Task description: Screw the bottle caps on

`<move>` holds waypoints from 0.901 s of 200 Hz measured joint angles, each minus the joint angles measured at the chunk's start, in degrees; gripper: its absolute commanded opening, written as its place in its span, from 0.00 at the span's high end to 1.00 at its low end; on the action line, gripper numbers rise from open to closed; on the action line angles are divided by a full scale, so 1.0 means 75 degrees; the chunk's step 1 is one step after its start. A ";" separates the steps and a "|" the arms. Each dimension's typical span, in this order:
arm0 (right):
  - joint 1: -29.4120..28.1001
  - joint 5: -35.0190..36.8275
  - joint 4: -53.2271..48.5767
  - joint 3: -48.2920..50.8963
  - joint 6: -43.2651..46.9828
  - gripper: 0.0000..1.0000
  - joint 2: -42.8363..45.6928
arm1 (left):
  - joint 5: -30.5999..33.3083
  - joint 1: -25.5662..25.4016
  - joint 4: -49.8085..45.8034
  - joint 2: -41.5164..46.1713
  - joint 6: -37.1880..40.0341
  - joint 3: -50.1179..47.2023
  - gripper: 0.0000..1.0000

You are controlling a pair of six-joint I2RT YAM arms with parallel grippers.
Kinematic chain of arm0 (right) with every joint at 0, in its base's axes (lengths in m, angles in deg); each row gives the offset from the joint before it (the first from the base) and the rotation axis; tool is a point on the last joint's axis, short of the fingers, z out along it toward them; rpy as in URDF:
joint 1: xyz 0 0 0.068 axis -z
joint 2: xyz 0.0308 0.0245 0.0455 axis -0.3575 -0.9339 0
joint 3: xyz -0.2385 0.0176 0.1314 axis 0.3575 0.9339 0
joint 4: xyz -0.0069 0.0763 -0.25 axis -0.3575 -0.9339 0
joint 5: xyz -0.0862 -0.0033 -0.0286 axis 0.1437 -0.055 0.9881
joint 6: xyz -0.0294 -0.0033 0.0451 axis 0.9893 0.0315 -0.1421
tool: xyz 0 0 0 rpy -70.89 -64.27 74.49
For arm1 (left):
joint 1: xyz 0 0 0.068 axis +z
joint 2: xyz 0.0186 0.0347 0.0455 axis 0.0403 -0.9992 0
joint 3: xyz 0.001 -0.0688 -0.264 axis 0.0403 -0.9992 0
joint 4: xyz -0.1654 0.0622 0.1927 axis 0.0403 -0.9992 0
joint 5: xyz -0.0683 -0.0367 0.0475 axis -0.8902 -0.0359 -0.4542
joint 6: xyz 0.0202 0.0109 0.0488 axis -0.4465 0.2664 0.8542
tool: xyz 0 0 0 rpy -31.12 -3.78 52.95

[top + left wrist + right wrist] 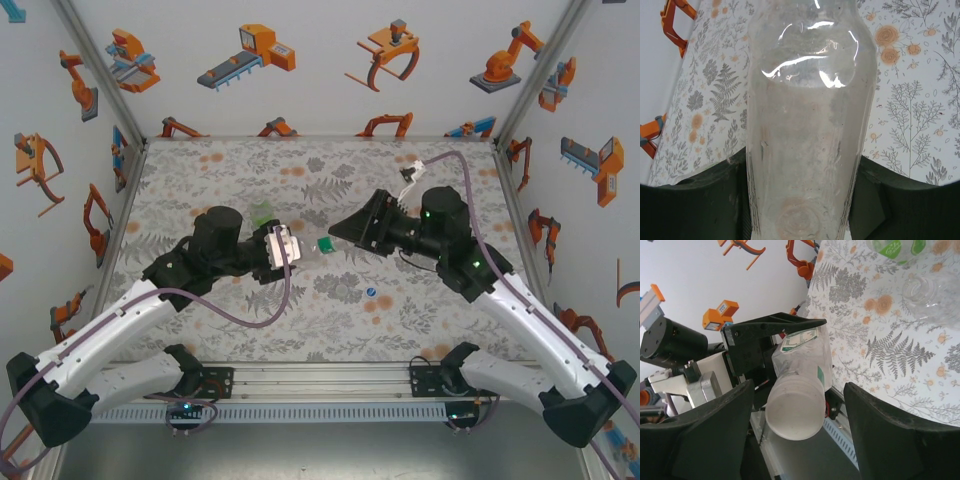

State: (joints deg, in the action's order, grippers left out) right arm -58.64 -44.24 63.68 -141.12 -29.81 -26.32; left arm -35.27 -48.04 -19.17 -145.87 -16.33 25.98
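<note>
Clamped between the left gripper's (802, 200) dark fingers (695, 200), a clear bottle (805, 125) is held sideways over the middle of the floral table (200, 170), its pale cap (792, 412) pointing right. The right gripper (797, 390) has its jaws spread wide on either side of that cap, apart from it. Nearer, a blue cap (371, 292) lies alone on the table. A green bottle (262, 212) sits just beyond the left gripper.

Robot lab test cell, this one; white walls (320, 100) printed with orange cartoon robot arms wrap from 9 round to 3 o'clock; aluminium frame posts (100, 72) at the corners; floral-printed tabletop (250, 330); at 6 o'clock, a slotted aluminium rail (320, 380) carries two bolted arm bases (200, 378).
</note>
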 measured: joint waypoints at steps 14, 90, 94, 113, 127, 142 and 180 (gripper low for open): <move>0.0000 0.0055 -0.0175 -0.0178 0.0315 0.33 0.0052 | -0.0050 0.0000 0.0006 -0.0006 0.0000 0.0000 1.00; 0.0000 0.0510 -0.0772 -0.0568 0.3654 0.38 0.1084 | -0.0259 0.0000 0.0020 -0.0050 0.0000 0.0000 1.00; 0.0000 0.0498 -0.0749 -0.0568 0.3920 0.39 0.1142 | -0.0277 0.0000 0.0020 -0.0050 0.0000 0.0000 1.00; 0.0000 0.0233 -0.0644 -0.0568 0.5234 0.40 0.1332 | -0.0347 0.0000 0.0020 -0.0055 0.0000 0.0000 1.00; 0.0000 -0.0187 -0.0664 -0.0568 0.6266 0.41 0.1376 | -0.0417 0.0000 0.0020 -0.0070 0.0000 0.0000 1.00; 0.0000 -0.0749 -0.0746 -0.0568 0.7335 0.41 0.1370 | -0.0475 0.0000 0.0020 -0.0082 0.0000 0.0000 1.00; 0.0000 -0.2139 -0.1285 -0.0568 0.9818 0.41 0.1309 | -0.0638 0.0000 0.0020 -0.0082 0.0003 0.0000 1.00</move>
State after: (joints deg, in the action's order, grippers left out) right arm -58.64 -60.28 54.04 -145.38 43.82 -16.51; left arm -40.06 -48.04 -19.01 -146.48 -16.31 25.98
